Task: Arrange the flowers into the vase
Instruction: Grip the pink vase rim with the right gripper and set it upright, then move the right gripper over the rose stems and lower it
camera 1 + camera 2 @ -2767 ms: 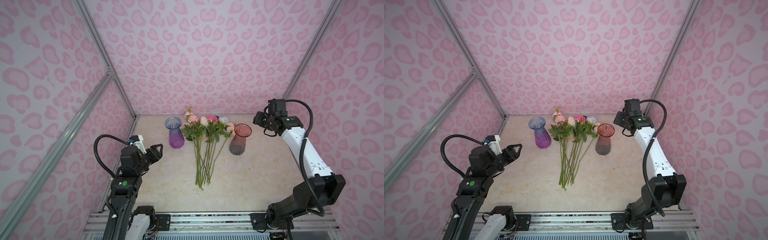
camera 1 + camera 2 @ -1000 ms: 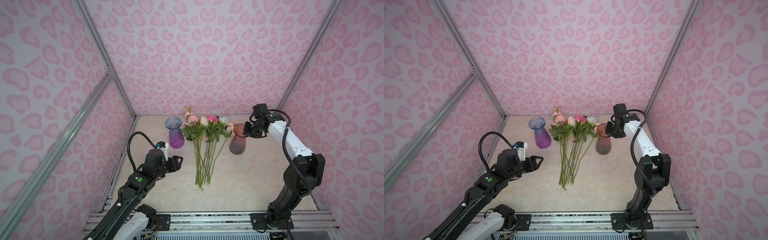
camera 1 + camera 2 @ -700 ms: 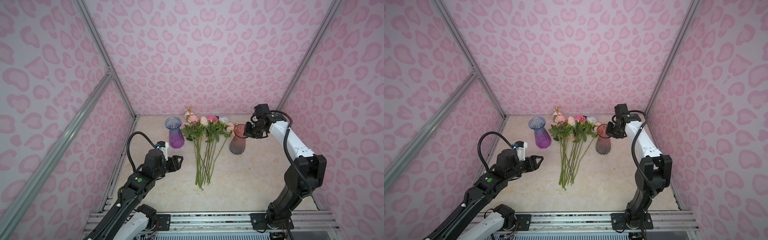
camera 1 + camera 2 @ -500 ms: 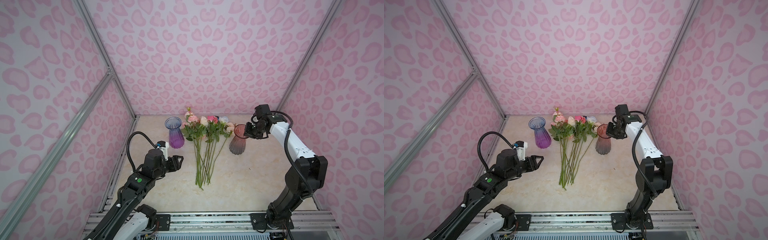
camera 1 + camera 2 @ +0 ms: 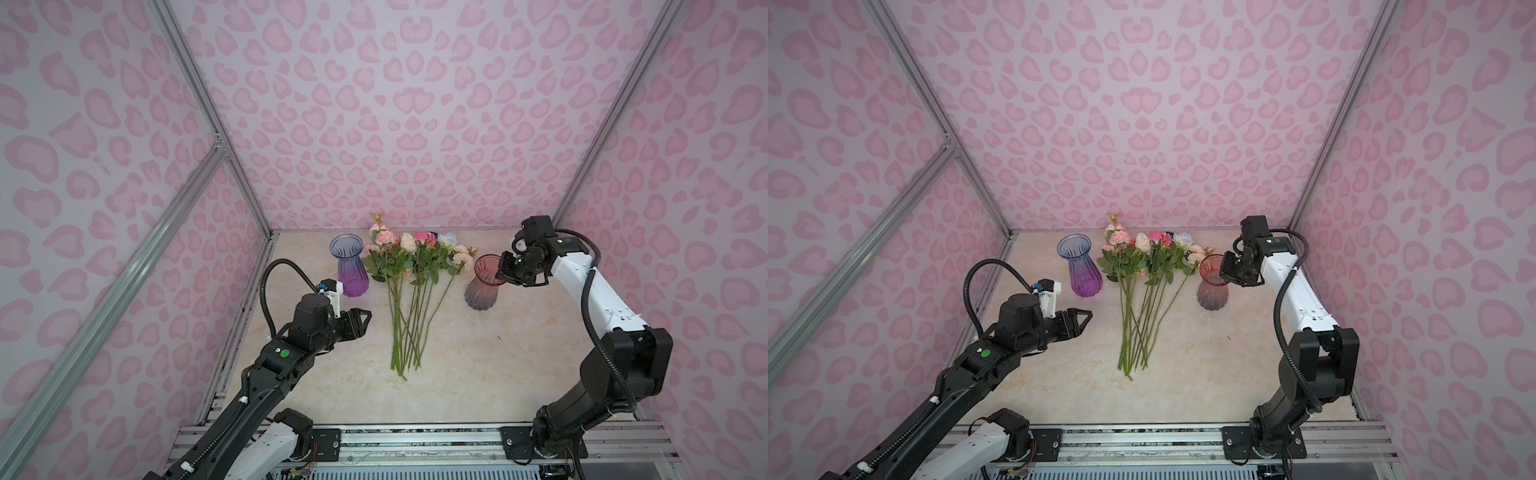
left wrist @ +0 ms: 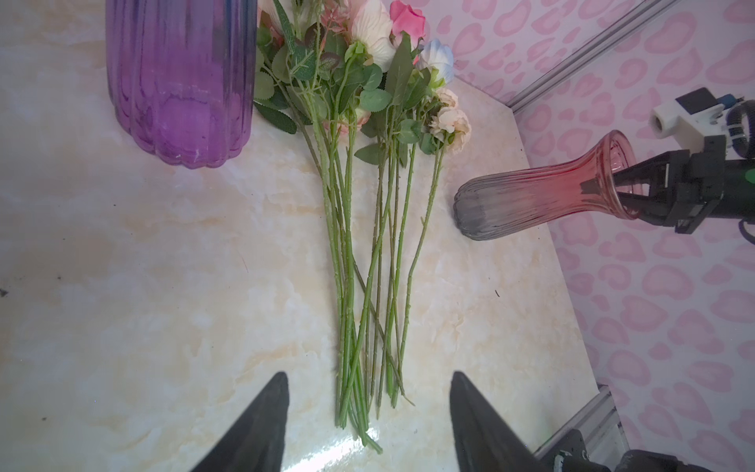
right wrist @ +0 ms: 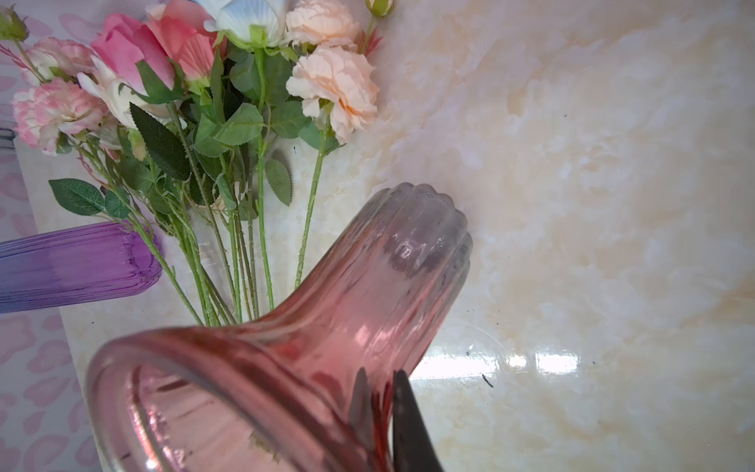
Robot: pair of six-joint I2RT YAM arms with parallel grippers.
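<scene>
The left jaws stand wide apart above the surface, with the stem ends of the flowers just ahead of them. The flowers lie flat between a purple vase and a red vase. The right jaws pinch the red vase's rim, one inside, one outside.

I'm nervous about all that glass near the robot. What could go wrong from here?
1. The right hand pinches only the thin rim of the red vase; the tall glass could slip or tip if moved.
2. The flowers lie right beside that vase, so a swing could knock the blooms.
3. The stems lie crossed; the open left hand may catch several at once.
</scene>
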